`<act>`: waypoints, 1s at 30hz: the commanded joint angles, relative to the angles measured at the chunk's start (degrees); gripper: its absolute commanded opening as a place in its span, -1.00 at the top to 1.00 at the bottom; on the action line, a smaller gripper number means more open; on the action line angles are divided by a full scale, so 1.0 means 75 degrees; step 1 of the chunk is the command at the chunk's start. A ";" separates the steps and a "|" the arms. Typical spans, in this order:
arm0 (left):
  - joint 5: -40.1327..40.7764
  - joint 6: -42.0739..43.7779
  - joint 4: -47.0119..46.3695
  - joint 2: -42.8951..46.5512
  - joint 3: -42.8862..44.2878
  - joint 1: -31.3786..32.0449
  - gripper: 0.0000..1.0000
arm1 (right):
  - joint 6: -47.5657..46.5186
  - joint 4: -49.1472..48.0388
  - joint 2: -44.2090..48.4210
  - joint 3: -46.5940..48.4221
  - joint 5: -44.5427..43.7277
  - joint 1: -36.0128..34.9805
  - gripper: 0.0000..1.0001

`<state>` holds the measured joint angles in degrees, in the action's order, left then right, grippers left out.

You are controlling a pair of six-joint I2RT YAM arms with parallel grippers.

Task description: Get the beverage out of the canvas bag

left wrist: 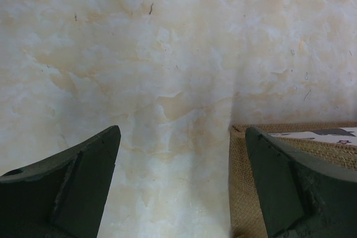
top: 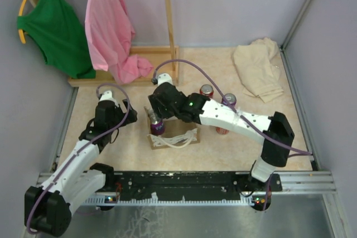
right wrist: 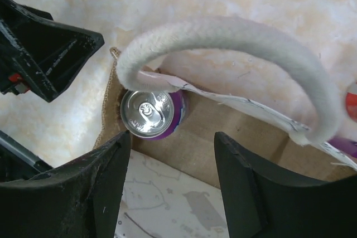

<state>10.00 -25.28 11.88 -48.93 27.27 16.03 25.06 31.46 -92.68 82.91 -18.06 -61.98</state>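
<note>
From the near edge of the counter (top: pixel 111 154), both arms reached inward toward the middle. The left arm bent up short and low. Its left hand (left wrist: pixel 183 132) was spread wide and gripped nothing, hanging just beside the left end of the canvas bag (top: pixel 175 129), with one finger close to the burlap wall. The right arm stretched across from the other side, its wrist tipped down so the right hand (right wrist: pixel 173 137) pointed into the bag's mouth. That hand's fingers were also parted and not closed on anything.

The beverage (right wrist: pixel 148 112), a purple can with a silver top, stood upright in the left end of the bag. It sat beneath one white rope handle (right wrist: pixel 234 37) that arched over the opening. The can lay just ahead of the right hand's fingertips and toward its left finger, not yet between the fingers.

The step in hand looked like the approach to the grasp. The next move probably called for lowering past the rope loop and shifting so the can sat centred between the fingers. The fingers would then close on it and lift it straight up, and the left hand was well placed to steady the bag.

Beyond the bag, a red can (top: pixel 207 90) and another can (top: pixel 229 100) stood loose on the counter. Farther back lay a beige cloth (top: pixel 257 68).
</note>
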 commanded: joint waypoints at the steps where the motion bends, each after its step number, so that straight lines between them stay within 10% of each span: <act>1: 0.0140 -0.0008 0.0068 0.0174 0.0009 0.0022 -0.99 | -0.0051 -0.0317 -0.0604 0.0515 0.0220 -0.0045 -0.22; 30: 0.0181 0.0004 0.0048 0.0029 -0.0003 0.0019 -0.99 | 0.0030 -0.0316 -0.1755 0.0781 0.0606 -0.0209 -0.91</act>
<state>10.94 -25.26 12.47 -48.53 27.27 16.03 25.61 29.61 -104.66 85.97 -12.56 -62.70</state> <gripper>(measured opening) 0.995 0.936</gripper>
